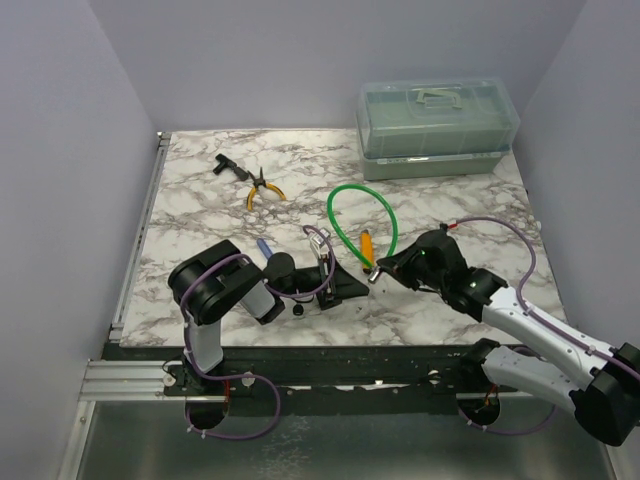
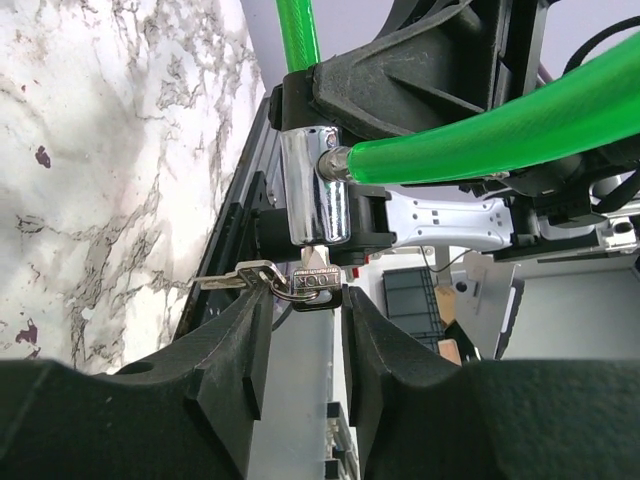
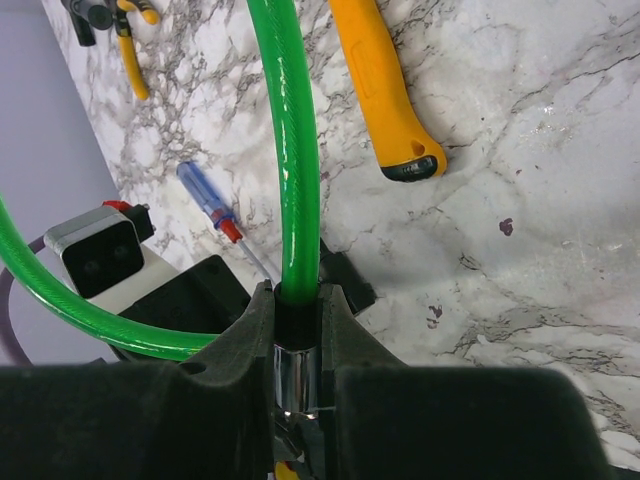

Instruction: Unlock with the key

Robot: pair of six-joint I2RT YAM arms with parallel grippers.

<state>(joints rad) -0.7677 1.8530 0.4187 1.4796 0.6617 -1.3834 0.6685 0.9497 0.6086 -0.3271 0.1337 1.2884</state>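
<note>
Key-in-lock step: our left end effector (image 2: 305, 322) is part open around the key (image 2: 312, 287), lock barrel (image 2: 315, 190) just above, clamped by our right end effector (image 3: 297, 340); next, we judge, a pinch and a steady twist.

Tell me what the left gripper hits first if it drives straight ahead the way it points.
The left gripper would probably first meet the small silver key lying between its jaws, then the chrome lock cylinder right behind it, which the right gripper clamps.

Purple cables (image 1: 527, 252) loop along the black left arm (image 1: 213, 288) and white-linked right arm (image 1: 525, 322).
</note>
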